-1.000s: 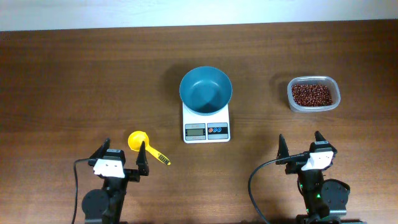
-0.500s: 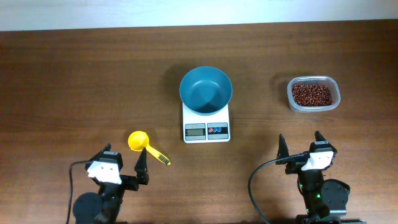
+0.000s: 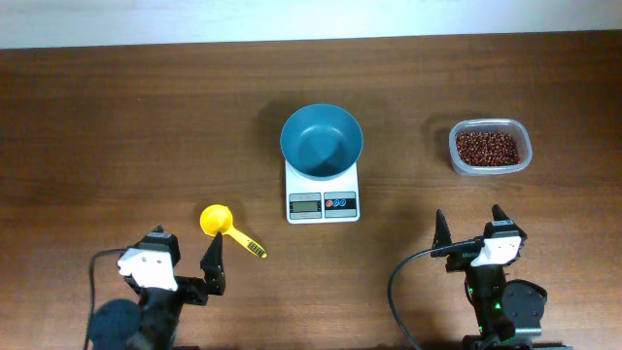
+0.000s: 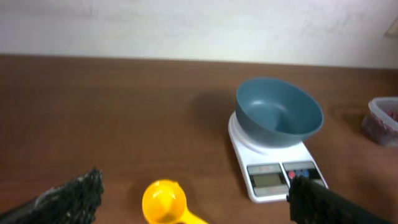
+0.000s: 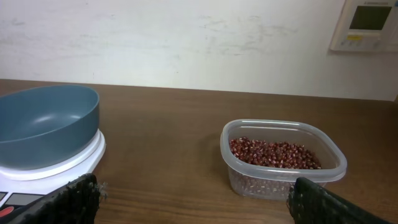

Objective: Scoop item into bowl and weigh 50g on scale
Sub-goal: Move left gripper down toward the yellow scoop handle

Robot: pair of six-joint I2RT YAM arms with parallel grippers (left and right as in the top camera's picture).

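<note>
Overhead, bowl sits atop scale; beans lie in tub.

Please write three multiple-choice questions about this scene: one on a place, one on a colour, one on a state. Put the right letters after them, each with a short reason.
1. Where does the bowl stand?
A. on the scale
B. on a tray
C. on a shelf

2. What colour is the scoop?
A. red
B. yellow
C. green

3. In what state is the left gripper?
A. shut on the scoop
B. open, holding nothing
C. shut and empty

Answers:
1 A: the bowl sits on the scale's white platform, above the display.
2 B: the scoop's cup and handle are bright yellow.
3 B: its fingers stand wide apart, and the scoop lies untouched ahead of them.
</note>
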